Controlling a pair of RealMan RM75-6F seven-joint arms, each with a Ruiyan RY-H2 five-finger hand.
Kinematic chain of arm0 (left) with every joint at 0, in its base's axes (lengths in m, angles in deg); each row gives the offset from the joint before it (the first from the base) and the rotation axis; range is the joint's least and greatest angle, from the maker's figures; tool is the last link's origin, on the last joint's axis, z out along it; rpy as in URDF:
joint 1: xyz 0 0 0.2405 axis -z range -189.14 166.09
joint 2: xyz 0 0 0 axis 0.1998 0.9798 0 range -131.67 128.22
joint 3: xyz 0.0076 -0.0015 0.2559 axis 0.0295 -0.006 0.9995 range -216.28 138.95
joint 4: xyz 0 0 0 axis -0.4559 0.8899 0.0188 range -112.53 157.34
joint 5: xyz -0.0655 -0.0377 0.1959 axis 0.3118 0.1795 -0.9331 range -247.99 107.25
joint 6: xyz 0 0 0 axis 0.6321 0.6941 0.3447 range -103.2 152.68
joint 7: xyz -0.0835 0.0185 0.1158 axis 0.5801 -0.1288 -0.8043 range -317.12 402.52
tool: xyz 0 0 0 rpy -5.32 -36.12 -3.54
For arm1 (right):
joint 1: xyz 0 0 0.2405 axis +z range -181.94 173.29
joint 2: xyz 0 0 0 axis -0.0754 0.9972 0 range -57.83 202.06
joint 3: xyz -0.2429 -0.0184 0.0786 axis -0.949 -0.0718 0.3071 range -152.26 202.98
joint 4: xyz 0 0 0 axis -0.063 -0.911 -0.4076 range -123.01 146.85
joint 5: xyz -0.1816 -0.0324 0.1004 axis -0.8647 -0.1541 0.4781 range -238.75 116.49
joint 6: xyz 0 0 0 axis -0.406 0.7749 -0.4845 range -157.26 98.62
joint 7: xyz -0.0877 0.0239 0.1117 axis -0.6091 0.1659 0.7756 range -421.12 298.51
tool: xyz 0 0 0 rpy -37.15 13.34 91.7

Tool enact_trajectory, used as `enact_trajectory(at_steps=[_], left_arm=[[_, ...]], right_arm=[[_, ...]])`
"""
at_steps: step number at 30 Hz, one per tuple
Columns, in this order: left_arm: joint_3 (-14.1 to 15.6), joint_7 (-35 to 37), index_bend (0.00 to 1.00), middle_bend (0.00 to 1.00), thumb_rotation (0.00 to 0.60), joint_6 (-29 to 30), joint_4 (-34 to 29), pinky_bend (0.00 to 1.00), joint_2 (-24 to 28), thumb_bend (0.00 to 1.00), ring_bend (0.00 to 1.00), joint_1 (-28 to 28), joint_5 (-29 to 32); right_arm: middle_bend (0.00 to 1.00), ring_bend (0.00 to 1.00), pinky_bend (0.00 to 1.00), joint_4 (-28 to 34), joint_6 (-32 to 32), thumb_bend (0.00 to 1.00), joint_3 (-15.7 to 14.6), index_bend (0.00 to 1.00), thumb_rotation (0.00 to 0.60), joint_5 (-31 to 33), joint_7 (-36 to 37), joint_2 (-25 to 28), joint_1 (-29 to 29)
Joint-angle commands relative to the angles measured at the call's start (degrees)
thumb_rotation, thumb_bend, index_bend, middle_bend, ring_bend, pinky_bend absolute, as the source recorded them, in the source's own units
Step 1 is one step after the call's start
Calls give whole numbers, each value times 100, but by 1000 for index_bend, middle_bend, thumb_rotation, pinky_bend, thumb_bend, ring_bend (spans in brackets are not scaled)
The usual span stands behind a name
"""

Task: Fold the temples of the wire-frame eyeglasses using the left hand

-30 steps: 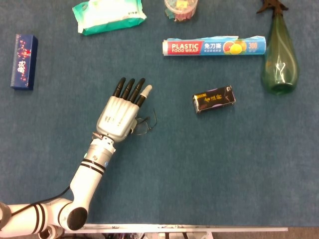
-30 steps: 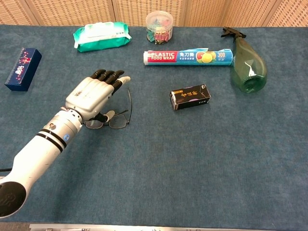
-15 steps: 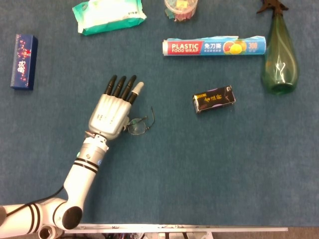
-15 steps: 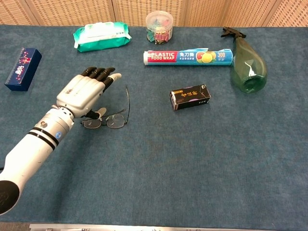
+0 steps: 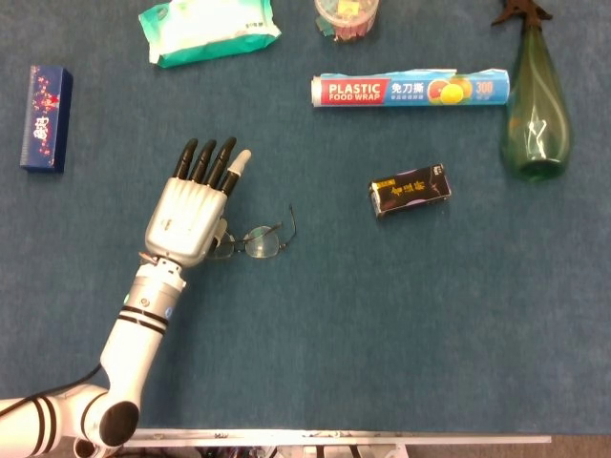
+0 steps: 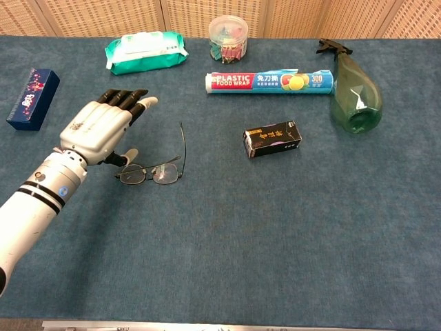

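Note:
The wire-frame eyeglasses (image 5: 250, 243) (image 6: 149, 173) lie on the blue cloth, lenses toward the front edge. One temple (image 6: 183, 141) sticks out away from me on the right; the other lies along the frame. My left hand (image 5: 188, 207) (image 6: 98, 131) hovers just left of the glasses with its fingers stretched out, holding nothing. Its thumb tip (image 6: 129, 153) sits close to the left lens; contact is unclear. The right hand shows in neither view.
A black box (image 5: 410, 190) lies right of the glasses. Behind are a plastic wrap roll (image 5: 409, 91), a green spray bottle (image 5: 537, 114), a wipes pack (image 5: 208, 29) and a clip tub (image 5: 347, 17). A dark blue box (image 5: 45, 118) sits far left.
My left hand has drawn back to the left, uncovering the eyeglasses. The glasses stay on the cloth, shifted slightly left.

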Motion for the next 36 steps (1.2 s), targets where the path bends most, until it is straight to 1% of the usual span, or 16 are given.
enact_trajectory(at_steps=[1, 6, 10, 15, 21, 27, 36], left_arm=[[44, -6, 60, 0, 600, 78, -97, 0, 42, 321, 0, -55, -60], [65, 24, 60, 0, 600, 267, -296, 0, 192, 321, 0, -162, -167], [54, 91, 60, 0, 600, 462, -553, 0, 414, 321, 0, -255, -300], [77, 170, 60, 0, 600, 704, -1004, 0, 742, 321, 0, -374, -551], [127, 177, 60, 0, 600, 880, -1511, 0, 992, 321, 0, -439, -931], [63, 40, 60, 0, 600, 805, -1802, 0, 1010, 321, 0, -383, -1043], [-213, -265, 44, 0, 600, 538, -1983, 0, 781, 294, 0, -126, -981]], right_arm=[[294, 228, 382, -9, 23, 186, 7, 331, 600, 9, 39, 5, -12], [294, 228, 382, -55, 93, 186, 26, 331, 600, 31, 162, 9, -50], [294, 228, 382, -87, 107, 186, 32, 331, 600, 39, 227, 12, -60], [294, 228, 382, -102, 105, 186, 44, 331, 600, 57, 257, 12, -61], [294, 228, 382, -91, 90, 186, 48, 331, 600, 61, 223, 6, -54], [294, 228, 382, -78, 82, 186, 51, 331, 600, 67, 198, 5, -54], [295, 228, 382, -88, 92, 186, 61, 331, 600, 81, 235, 12, -65]])
